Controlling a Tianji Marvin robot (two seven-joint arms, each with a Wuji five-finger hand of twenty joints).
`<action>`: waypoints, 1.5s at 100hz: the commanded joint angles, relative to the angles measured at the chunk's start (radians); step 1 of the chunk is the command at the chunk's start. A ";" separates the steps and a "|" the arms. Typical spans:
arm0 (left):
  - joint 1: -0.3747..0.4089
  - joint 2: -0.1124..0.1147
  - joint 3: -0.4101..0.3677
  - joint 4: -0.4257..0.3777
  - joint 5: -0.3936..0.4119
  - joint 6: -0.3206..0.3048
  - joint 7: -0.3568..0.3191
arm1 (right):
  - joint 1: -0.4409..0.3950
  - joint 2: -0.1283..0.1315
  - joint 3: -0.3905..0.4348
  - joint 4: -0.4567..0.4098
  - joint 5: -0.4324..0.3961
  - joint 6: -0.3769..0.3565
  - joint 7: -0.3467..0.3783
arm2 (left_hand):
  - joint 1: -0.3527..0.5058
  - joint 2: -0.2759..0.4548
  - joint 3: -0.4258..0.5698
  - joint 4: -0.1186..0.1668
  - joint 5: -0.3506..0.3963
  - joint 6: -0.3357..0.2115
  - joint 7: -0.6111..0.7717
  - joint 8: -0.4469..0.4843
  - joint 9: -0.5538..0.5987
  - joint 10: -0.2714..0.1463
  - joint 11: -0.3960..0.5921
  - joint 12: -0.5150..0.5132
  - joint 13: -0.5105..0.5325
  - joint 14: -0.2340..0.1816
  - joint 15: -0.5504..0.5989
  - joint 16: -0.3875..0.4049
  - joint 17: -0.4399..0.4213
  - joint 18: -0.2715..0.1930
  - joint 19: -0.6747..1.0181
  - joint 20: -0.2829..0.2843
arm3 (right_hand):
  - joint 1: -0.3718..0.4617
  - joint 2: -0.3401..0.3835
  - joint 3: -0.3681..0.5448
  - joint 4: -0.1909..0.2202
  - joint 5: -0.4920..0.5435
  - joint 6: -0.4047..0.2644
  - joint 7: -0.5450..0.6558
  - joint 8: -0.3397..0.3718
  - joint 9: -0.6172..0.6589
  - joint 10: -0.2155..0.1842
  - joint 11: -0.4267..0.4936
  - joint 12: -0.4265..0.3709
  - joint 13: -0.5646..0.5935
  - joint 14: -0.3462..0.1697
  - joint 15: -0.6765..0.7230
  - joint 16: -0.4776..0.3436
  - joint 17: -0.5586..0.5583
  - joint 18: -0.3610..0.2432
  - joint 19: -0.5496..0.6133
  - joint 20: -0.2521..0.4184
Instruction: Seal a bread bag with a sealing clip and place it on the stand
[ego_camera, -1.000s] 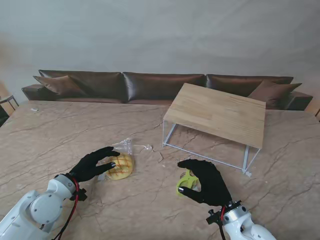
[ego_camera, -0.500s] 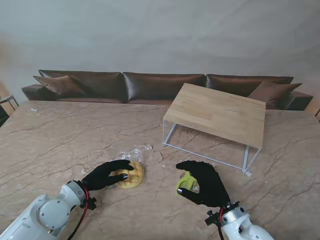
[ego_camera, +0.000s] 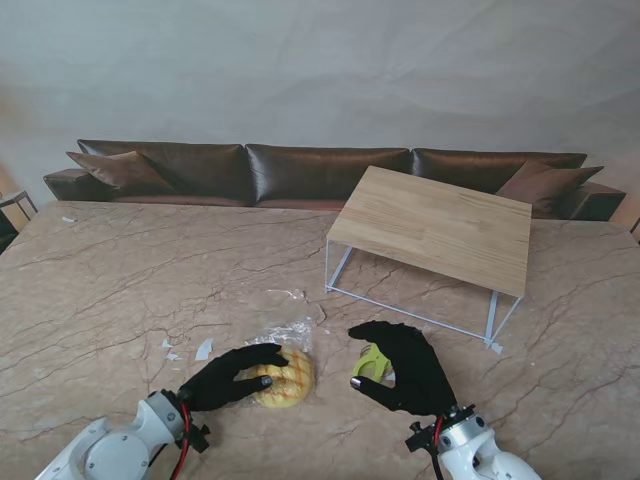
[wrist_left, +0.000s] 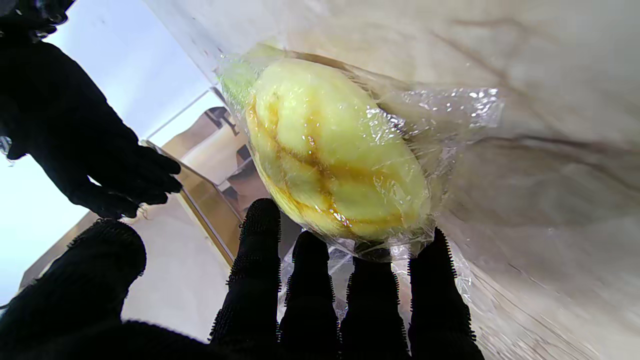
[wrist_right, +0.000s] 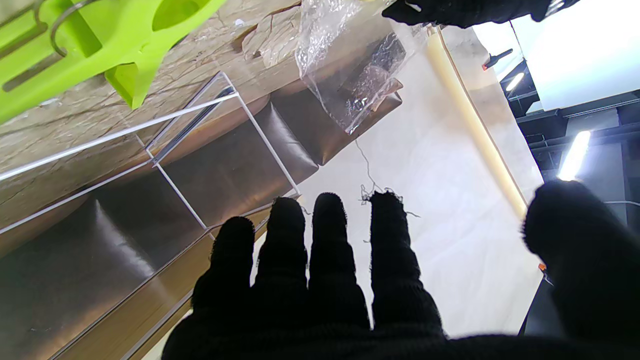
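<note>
Two black-gloved robot hands are low over the marble counter (ego_camera: 120, 270), close to me. The left robot hand (ego_camera: 228, 376) lies on the near-left side of the bread bag (ego_camera: 285, 372); its fingers (wrist_left: 310, 295) are side by side and their tips touch the clear plastic at the edge of the round yellow bun, with the thumb set apart. It presses on the bag more than it holds it, and I cannot tell if the fingers really grip it. The loose open end of the bag points away from me, toward the stand. The bag rests on the counter, between the two hands.

Just to the right of the bag, the right robot hand (ego_camera: 403, 366) hovers open, with the green sealing clip (ego_camera: 371, 362) seen between thumb and fingers in the stand's view. In the right wrist view the clip (wrist_right: 95, 40) is seen beyond the fingertips, the four fingers are straight and close together, and the thumb stands well to the side. The clip is near the bag but apart from it.

Some small scraps of plastic (ego_camera: 203, 349) lie on the counter to the left of the bag. Farther from me, to the right, is the stand (ego_camera: 436, 228), a wooden top on thin white wire legs. Behind the counter runs a brown leather sofa (ego_camera: 300, 170) with cushions.
</note>
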 joint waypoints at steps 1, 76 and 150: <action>0.013 -0.014 0.012 -0.014 -0.005 -0.013 0.000 | 0.001 -0.004 -0.002 -0.003 -0.005 -0.003 -0.002 | -0.021 0.039 -0.002 -0.003 -0.011 0.002 -0.021 -0.015 -0.024 -0.008 0.003 0.002 0.019 -0.009 0.026 0.018 0.003 -0.047 0.028 0.003 | 0.011 -0.001 0.025 -0.013 -0.015 -0.019 0.006 -0.003 -0.011 -0.003 0.000 0.005 0.001 -0.023 -0.009 0.003 -0.014 -0.027 -0.018 0.002; 0.021 -0.058 -0.141 -0.140 0.178 0.178 0.247 | -0.014 -0.010 0.020 0.002 0.012 -0.011 -0.013 | 0.010 -0.428 0.442 -0.229 -0.326 0.206 -0.217 -0.127 -0.220 0.047 0.053 0.087 -0.166 -0.022 0.043 0.147 -0.146 -0.073 -0.148 0.064 | 0.011 -0.002 0.027 -0.014 -0.011 -0.019 0.004 -0.003 -0.006 -0.005 -0.003 0.003 0.002 -0.025 -0.007 0.001 -0.017 -0.029 -0.012 -0.005; -0.247 -0.050 0.088 0.126 -0.093 0.384 -0.033 | 0.009 -0.009 0.001 0.019 0.024 -0.007 0.004 | 0.003 -0.584 0.533 -0.284 -0.256 0.242 -0.122 0.013 -0.162 0.081 0.109 0.234 -0.290 0.020 0.009 0.190 -0.167 -0.083 -0.587 0.185 | 0.020 -0.004 0.047 -0.014 0.006 -0.030 0.010 0.002 0.001 -0.006 0.000 0.005 0.007 -0.024 -0.008 0.003 -0.016 -0.010 -0.013 0.000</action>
